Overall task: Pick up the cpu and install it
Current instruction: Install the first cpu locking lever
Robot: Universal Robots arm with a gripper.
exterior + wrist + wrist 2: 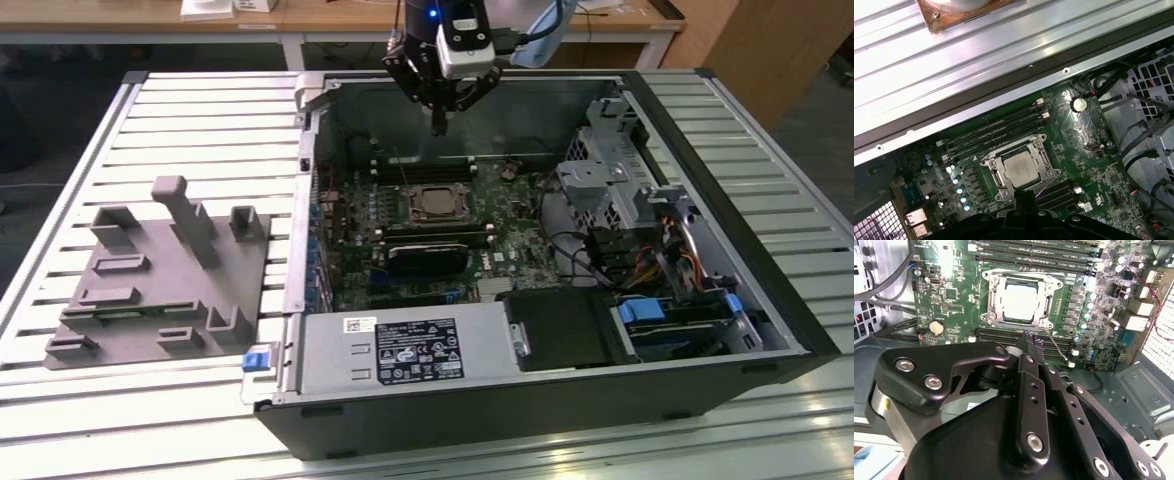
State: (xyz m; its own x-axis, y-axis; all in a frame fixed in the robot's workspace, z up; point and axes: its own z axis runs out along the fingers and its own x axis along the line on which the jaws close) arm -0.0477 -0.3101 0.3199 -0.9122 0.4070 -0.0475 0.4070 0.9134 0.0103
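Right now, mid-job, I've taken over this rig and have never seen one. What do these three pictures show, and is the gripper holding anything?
One robot arm with a black two-finger gripper hangs over an open black desktop computer case, which lies on a slatted metal table. The exterior view is taken from a camera off the arm. Both wrist views come from cameras riding on the arm, looking past the gripper at the green motherboard. The small square cpu with the silver-grey top plate sits inside the metal-framed socket, roughly beneath the gripper. The fingers look shut, with nothing between them. On the exterior view's left, a grey moulded holder block lies on the table.
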